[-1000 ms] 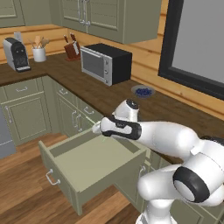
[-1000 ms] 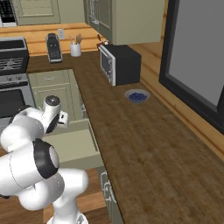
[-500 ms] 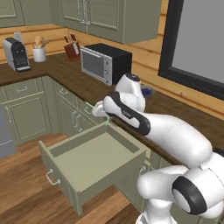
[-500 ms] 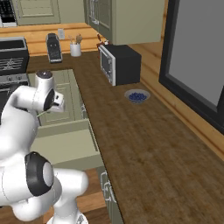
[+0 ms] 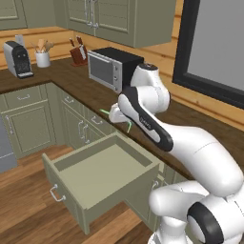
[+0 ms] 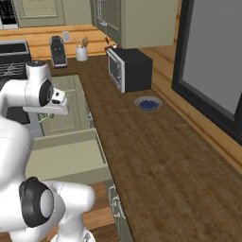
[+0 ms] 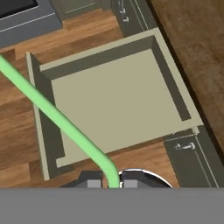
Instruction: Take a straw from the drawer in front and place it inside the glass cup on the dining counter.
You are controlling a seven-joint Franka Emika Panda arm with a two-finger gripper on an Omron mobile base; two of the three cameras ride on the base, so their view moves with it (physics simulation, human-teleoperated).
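Gripper (image 7: 109,181) pinching light-green straw (image 7: 57,118) between nearly closed fingertips (image 7: 89,180), high above open drawer (image 7: 109,98). In hand view, straw running from fingertips up and left, bending near the grip, crossing over drawer's left wall toward wood floor (image 7: 17,131). Drawer interior looking bare, sage-green, flat front panel to the left in that view.

In left base view, gripper (image 5: 116,114) hanging at counter-edge height, just in front of dark wood worktop (image 5: 86,88), above back of pulled-out drawer (image 5: 102,169). Short green bits of straw (image 5: 128,126) poking out either side of the hand. Silver bar handle (image 5: 56,193) showing on drawer front. Silver-and-black microwave (image 5: 112,66) standing on worktop behind arm; knife block (image 5: 77,53), utensil holder (image 5: 43,56) and coffee machine (image 5: 18,59) sitting further left along the wall.

In right base view, gripper (image 6: 52,109) sitting left of worktop edge, over drawer (image 6: 66,156); thin green line of straw (image 6: 43,118) slanting down-left below hand. Small bowl of blue berries (image 6: 148,104) resting on worktop (image 6: 156,156) just in front of microwave (image 6: 128,68), well apart from gripper. Stove (image 6: 14,49) at far left.

Straw off drawer floor entirely, held only by gripper.
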